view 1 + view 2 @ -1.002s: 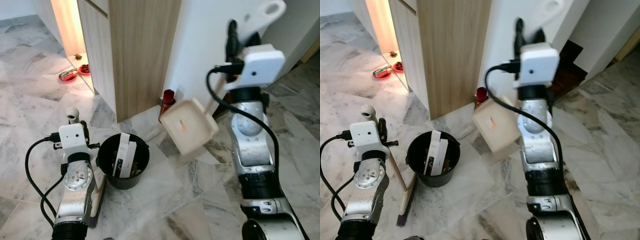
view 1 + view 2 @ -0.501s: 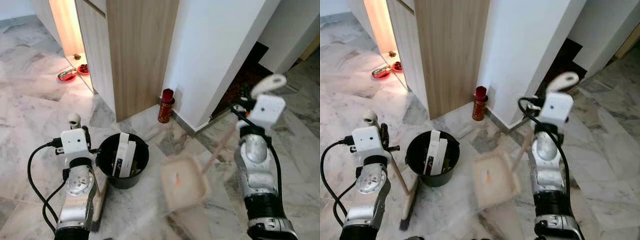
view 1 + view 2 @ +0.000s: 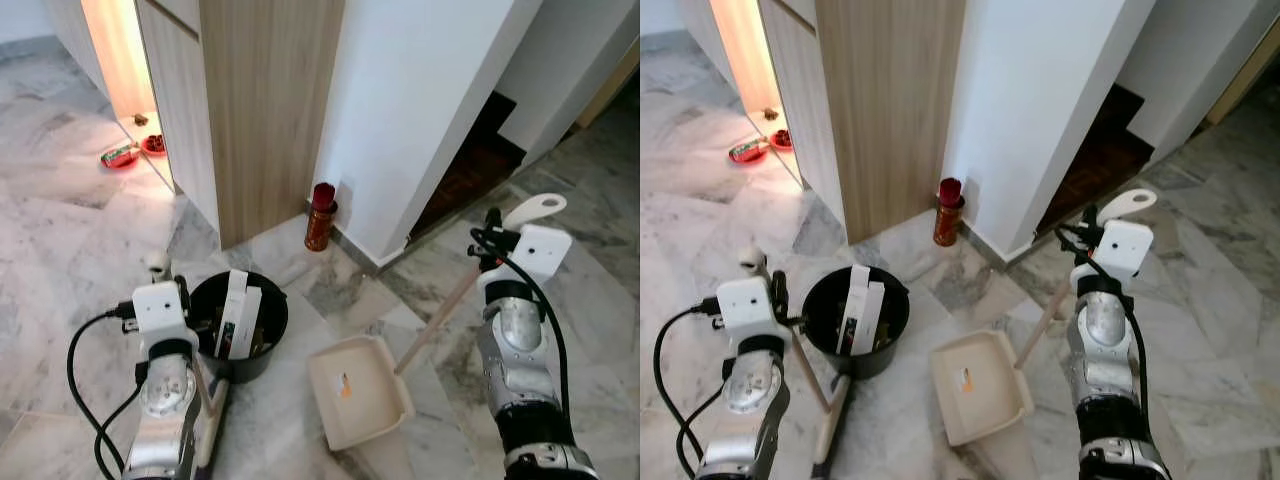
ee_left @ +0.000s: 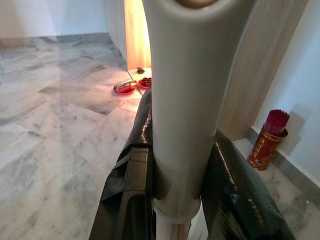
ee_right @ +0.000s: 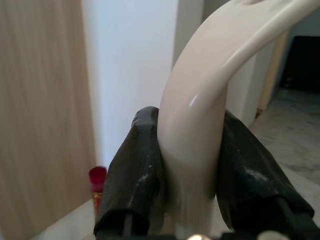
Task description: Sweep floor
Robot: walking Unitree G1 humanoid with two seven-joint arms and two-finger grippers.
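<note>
A cream dustpan [image 3: 358, 392] lies flat on the marble floor, right of a black bucket [image 3: 238, 322] that holds white boxes. A small orange speck sits in the pan. Its long handle [image 3: 440, 315] slants up to my right gripper [image 3: 490, 242], which is shut on it near the looped end [image 5: 200, 95]. My left gripper [image 3: 180, 292] is shut on the broom's pale handle [image 4: 175, 100], just left of the bucket. The broom stick [image 3: 810, 370] slants down to the broom head [image 3: 830, 435] on the floor.
A red canister [image 3: 321, 216] stands at the foot of the white wall [image 3: 420, 110], beside a wooden cabinet [image 3: 270, 100]. Red dishes [image 3: 125, 155] lie on the floor at the far left. A dark opening [image 3: 470, 165] lies beyond the wall corner.
My right arm has come down, bringing the dustpan from raised and tilted beside the bucket to flat on the floor. The camera has shifted. The left gripper still holds the broom.
</note>
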